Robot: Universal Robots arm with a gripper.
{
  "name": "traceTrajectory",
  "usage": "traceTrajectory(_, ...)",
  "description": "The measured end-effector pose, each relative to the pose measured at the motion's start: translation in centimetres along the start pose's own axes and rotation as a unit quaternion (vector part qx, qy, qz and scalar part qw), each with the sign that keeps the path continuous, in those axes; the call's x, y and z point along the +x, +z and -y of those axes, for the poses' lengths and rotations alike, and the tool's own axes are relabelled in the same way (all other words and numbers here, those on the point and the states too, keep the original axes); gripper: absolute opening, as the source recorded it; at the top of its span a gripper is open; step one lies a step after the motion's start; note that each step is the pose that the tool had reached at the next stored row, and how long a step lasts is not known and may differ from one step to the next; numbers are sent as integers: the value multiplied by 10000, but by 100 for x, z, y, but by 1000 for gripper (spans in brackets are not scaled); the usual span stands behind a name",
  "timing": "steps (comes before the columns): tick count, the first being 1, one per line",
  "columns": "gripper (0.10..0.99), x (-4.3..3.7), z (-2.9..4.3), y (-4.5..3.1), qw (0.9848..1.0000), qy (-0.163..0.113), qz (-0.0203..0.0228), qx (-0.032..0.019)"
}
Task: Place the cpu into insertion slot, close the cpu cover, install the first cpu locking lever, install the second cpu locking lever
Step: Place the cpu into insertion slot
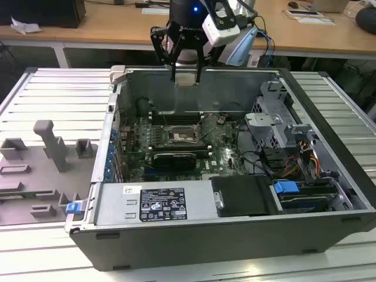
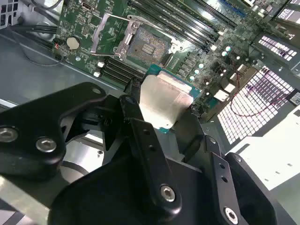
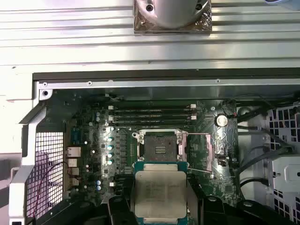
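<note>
My gripper (image 1: 186, 79) hangs above the back wall of the open computer case and is shut on the cpu (image 1: 186, 78), a flat square chip with a pale metal top. In both wrist views the cpu (image 2: 164, 101) (image 3: 161, 191) sits edge-clamped between the black fingers (image 2: 140, 126). The insertion slot (image 1: 179, 135) (image 2: 146, 47) (image 3: 161, 150) lies bare below on the green board, its dark centre exposed. The cpu cover (image 2: 110, 33) (image 3: 199, 151), a thin silvery frame, stands swung open beside the slot. A thin wire lever (image 3: 201, 170) sticks out by the cover.
Long black memory slots (image 3: 152, 112) flank the socket, and a black card (image 1: 174, 158) lies just in front of it. A power supply (image 1: 155, 202), drive cage (image 1: 276, 126) and cables (image 1: 305, 158) fill the case. A grey fixture plate (image 1: 47, 170) lies at the exterior view's left.
</note>
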State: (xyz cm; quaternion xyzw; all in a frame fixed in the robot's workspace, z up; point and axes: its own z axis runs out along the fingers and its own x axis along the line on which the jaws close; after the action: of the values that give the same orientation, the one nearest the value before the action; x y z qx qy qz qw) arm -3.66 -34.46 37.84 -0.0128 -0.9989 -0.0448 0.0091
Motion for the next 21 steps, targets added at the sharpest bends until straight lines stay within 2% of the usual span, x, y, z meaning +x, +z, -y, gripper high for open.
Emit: traceTrajectory(21, 533, 0, 0, 2, 9993, 361, 32, -7)
